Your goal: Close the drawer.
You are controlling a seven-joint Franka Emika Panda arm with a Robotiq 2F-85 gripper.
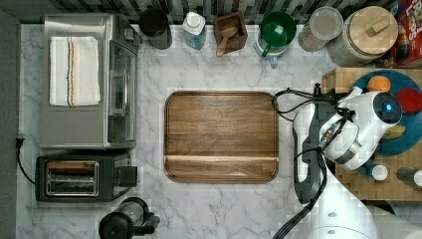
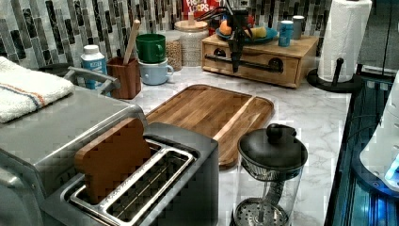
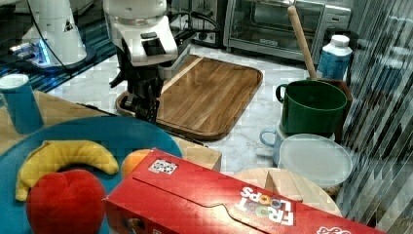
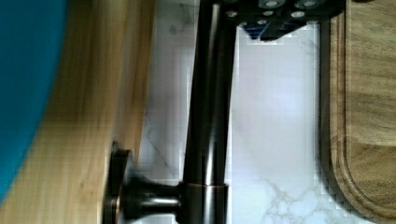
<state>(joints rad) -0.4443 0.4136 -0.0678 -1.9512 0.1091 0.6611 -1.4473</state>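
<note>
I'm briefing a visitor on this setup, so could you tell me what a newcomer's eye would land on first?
Probably the white robot arm at the top view's right, its gripper at the dark bar handle of the wooden drawer. Next, the big walnut cutting board mid-counter, and the blue plate of toy fruit atop the drawer unit.

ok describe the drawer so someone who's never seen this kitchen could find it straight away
Find the light wooden block at the back of the marble counter in the left view, with a blue plate of fruit on top. The drawer is its front panel. Unlike the nearby cutting board, it has a dark bar handle.
</note>
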